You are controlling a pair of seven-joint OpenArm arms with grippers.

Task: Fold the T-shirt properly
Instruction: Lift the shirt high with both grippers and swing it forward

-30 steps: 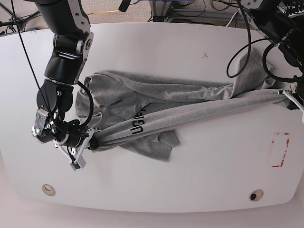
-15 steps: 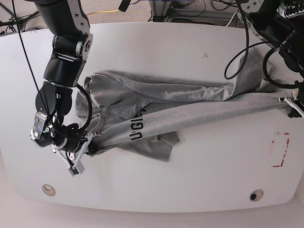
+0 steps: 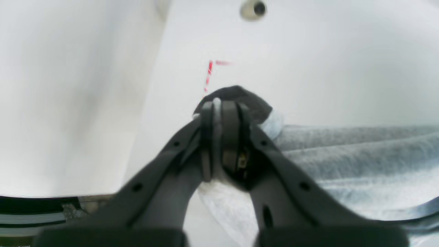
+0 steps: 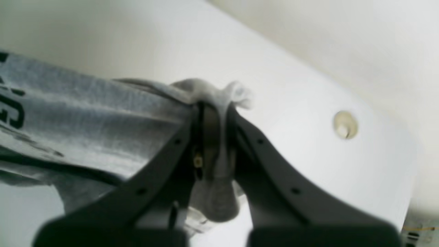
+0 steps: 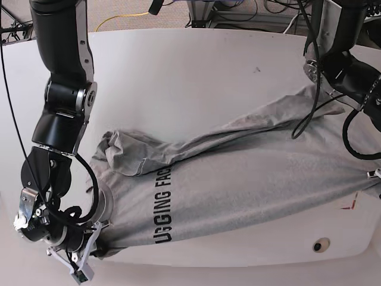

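Note:
The light grey T-shirt [image 5: 238, 179] lies stretched across the white table [image 5: 196, 77], with its black lettering [image 5: 164, 208] reading sideways near the left. At the table's front left corner my right gripper [image 5: 94, 244] is shut on the shirt's lower left end. The right wrist view shows those fingers [image 4: 214, 103] pinching a bunch of grey cloth [image 4: 85, 109]. My left gripper [image 5: 375, 174] sits at the far right edge, mostly cut off. In the left wrist view its jaws [image 3: 219, 103] are shut on the shirt's [image 3: 360, 154] other end.
A red tape mark [image 5: 351, 204] shows beside the shirt's right end and also as a red corner [image 3: 209, 72] ahead of the left gripper. A round hole [image 5: 321, 245] sits near the front right edge. Cables lie behind the table's far edge.
Both grippers have pulled the shirt toward the table's front edge. The taut, bunched band has opened into a wider sheet, and more of the lettering shows.

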